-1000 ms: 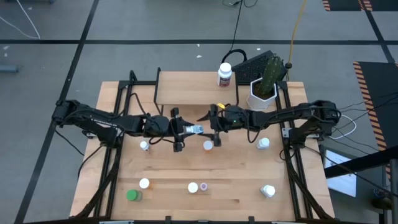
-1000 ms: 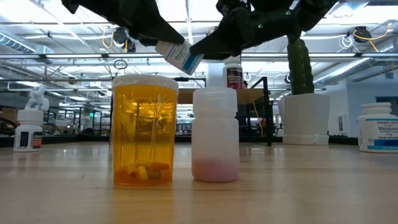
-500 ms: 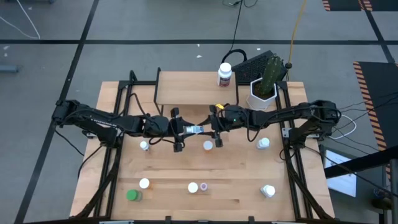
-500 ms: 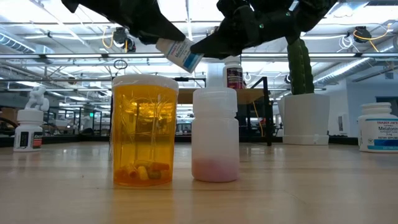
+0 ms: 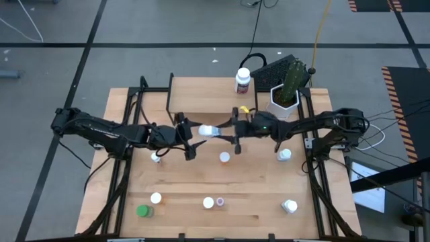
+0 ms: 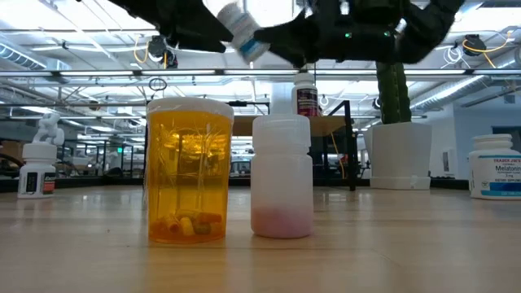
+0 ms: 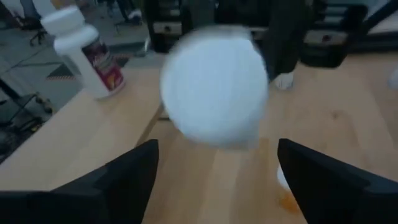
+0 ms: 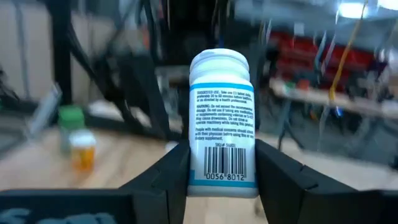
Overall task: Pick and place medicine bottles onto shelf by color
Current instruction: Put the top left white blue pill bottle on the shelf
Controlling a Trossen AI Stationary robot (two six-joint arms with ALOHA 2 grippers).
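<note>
My right gripper [image 5: 225, 131] is shut on a white medicine bottle [image 5: 209, 130] with a blue-and-white label, held in the air over the middle of the table just in front of the shelf [image 5: 201, 94]. My left gripper [image 5: 193, 133] is open and empty. It stands just left of the bottle, whose white cap [image 7: 214, 93] faces it. A white bottle with a red label [image 5: 242, 81] stands on the shelf's right end. Several more bottles stand on the table, among them a green one [image 5: 143, 211] and a tiny purple one [image 5: 220, 201]. My right gripper pinches the bottle's bottom end [image 8: 222, 171] between its two fingers [image 8: 177, 171], which come nearly level from the table's right side and lie along the bottle. The bottle is lifted clear of the table. It sticks out past the fingertips with its cap [image 8: 219, 59] toward the left arm, tilted up.
A white pot with a cactus [image 5: 285, 99] stands at the back right beside the shelf. An orange bottle [image 6: 189, 171] and a white translucent bottle [image 6: 282, 175] stand near the front edge. White bottles [image 5: 156, 157] [image 5: 224, 157] [image 5: 285, 154] stand below the arms.
My left gripper has let go of the white bottle and drawn back toward the table's left edge. My right gripper has taken hold of the bottle and carried it up and a little toward the far edge.
</note>
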